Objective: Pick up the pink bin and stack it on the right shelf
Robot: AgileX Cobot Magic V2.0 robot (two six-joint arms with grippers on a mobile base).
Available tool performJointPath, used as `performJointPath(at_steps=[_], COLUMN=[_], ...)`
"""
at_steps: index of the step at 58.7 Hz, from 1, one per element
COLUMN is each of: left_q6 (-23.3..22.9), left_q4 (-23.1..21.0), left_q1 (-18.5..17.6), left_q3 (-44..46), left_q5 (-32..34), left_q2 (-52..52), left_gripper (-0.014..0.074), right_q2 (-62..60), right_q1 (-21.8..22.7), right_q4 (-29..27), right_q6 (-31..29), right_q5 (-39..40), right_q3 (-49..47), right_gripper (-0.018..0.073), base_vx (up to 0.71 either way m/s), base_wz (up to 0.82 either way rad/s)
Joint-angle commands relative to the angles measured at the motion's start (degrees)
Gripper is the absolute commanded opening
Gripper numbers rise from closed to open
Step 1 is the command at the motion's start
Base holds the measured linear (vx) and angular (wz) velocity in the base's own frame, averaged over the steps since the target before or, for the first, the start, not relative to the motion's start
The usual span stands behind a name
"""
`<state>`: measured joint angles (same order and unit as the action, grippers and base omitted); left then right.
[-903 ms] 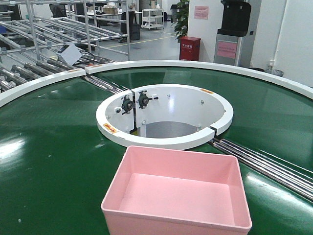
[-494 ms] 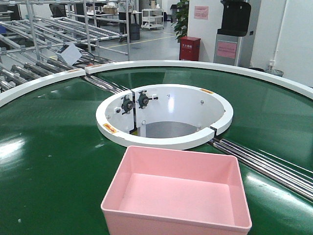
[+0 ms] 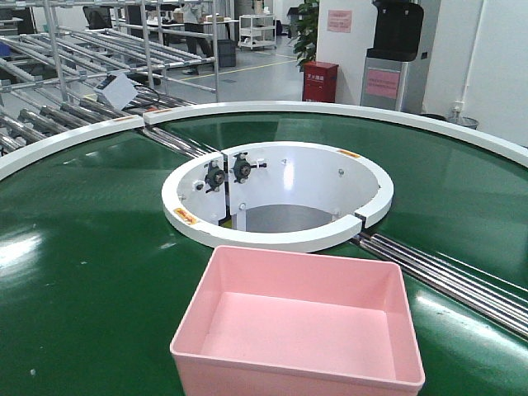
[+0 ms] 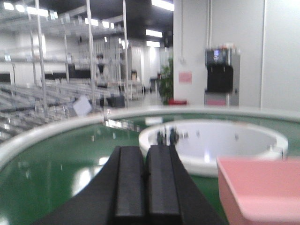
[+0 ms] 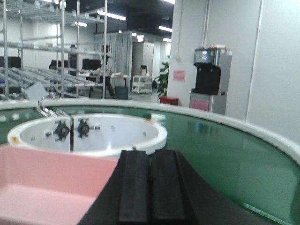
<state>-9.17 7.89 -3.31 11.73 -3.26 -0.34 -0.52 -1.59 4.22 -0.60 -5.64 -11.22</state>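
Left wrist view shows the left jaws pressed together with nothing between them, well above the green conveyor belt. The pink bin sits at the lower right of that frame, just beside them but apart. Front view puts the bin at bottom centre, upright and empty on the belt, its far wall near the white inner ring; roller rails run off to the right. Right wrist view has the right jaws likewise closed on nothing, with the bin at lower left. So the arms flank the tub, one at each side, probably so both can take the rim together. The grab is not yet made, and the jaws would need to part first. The right shelf appears in no view
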Motion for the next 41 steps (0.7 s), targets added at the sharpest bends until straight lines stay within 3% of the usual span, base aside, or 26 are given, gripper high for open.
performJointPath(at_steps=[1,11,17,30,36,41], left_q6=[-0.55,2.71,3.02,1.20,6.69,11.46], left_q4=[-0.28,-0.28,-0.41,-3.37,-5.03,-9.19], left_q1=[0.06,0.06,0.06,0.06,0.01,-1.34], left_q3=[10.43,26.73,30.49,28.29,29.46,31.68], left_q5=[-4.83,-25.77,-32.76,-34.39,-35.91,-36.31], left_q2=[2.94,14.29,19.68,26.25,31.11,35.72], left_gripper=[-0.0006,-0.0006,-0.0006,0.0008,0.0098,0.0229], right_q2=[3.26,14.67,21.24,32.36,37.96,43.09], right_q1=[-0.05,-0.05,-0.05,-0.05,-1.32,-4.99], right_q4=[0.35,0.18,-0.22,-0.70,-4.22,-5.05], right_q6=[-0.43,-0.83,-0.83,-1.27,-4.64,-7.98], right_q5=[-4.07,-24.62,-33.12,-35.74,-37.46,-40.23], right_q3=[-9.76,-24.95,-29.34,-29.63,-30.94,-33.72], right_gripper=[-0.0009,-0.0009,-0.0009,-0.0002,0.0072,0.0202], base_vx=[0.00,0.00,0.00,0.00,0.00,0.00], base_wz=[0.00,0.00,0.00,0.00,0.00,0.00])
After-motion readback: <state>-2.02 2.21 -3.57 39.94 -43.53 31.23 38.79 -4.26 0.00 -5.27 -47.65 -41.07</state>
